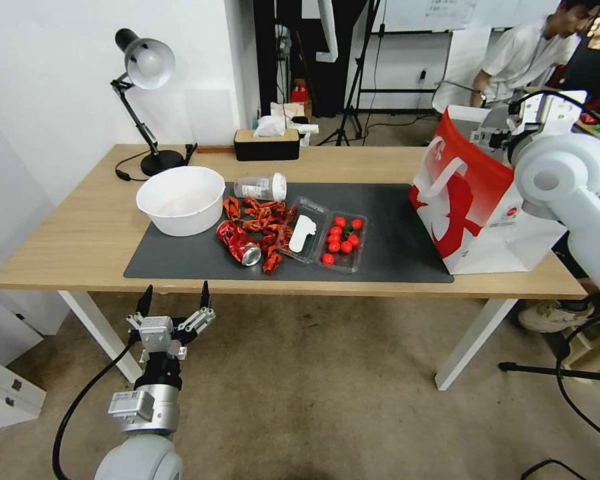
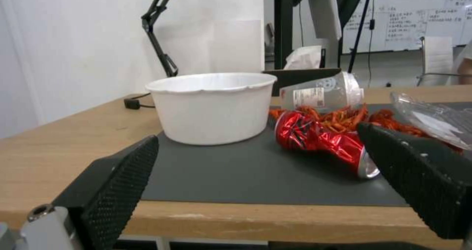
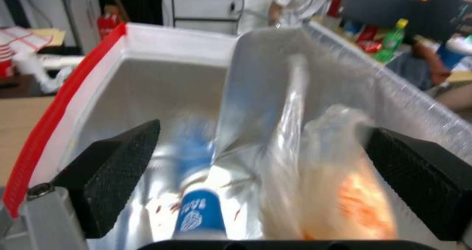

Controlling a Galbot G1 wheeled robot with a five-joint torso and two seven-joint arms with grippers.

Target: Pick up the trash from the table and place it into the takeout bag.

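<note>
Left tool (image 1: 173,299) released in front of table (image 1: 80,247) edge, crushed can (image 1: 239,243) ahead unpicked; right tool (image 3: 256,183) released over takeout bag (image 1: 477,220), blue cup (image 3: 199,209) inside.

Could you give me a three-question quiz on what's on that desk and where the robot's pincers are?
1. True or false: the crushed red can is already inside the takeout bag.
2. Which pincer hangs over the open bag: A) the left pincer, B) the right pincer?
3. Fill in: the clear white-lidded cup lies on its ____ on the dark mat.

Key
1. False. The can lies on the mat beside the white bowl.
2. B. It is open above the foil lining, with a blue paper cup and a small clear food bag below. The left pincer is open, in front of the table edge.
3. Side.
</note>
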